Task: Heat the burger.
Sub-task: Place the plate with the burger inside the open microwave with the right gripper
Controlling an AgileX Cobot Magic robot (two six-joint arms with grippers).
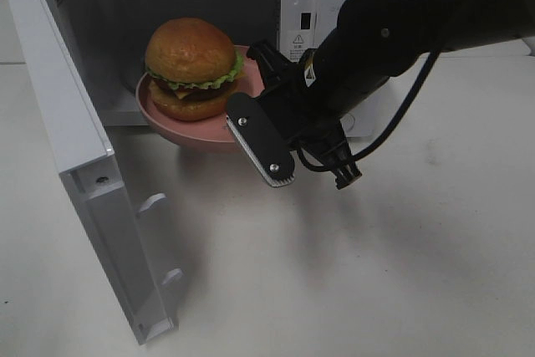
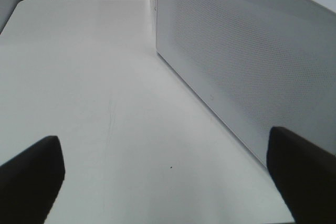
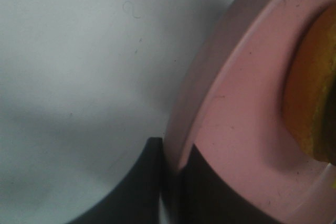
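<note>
The burger, with a glossy brown bun, a green lettuce frill and dark patties, sits on a pink plate. The plate is at the mouth of the open white microwave, and its near part sticks out past the opening. My right gripper is shut on the plate's right rim. In the right wrist view the dark fingers pinch the pink plate's rim, with the burger's edge beside them. My left gripper is open and empty above the table, beside the microwave's perforated side wall.
The microwave door is swung wide open to the left and reaches toward the table's front. The right arm's black cable hangs in front of the microwave's control panel. White tabletop lies in front and to the right.
</note>
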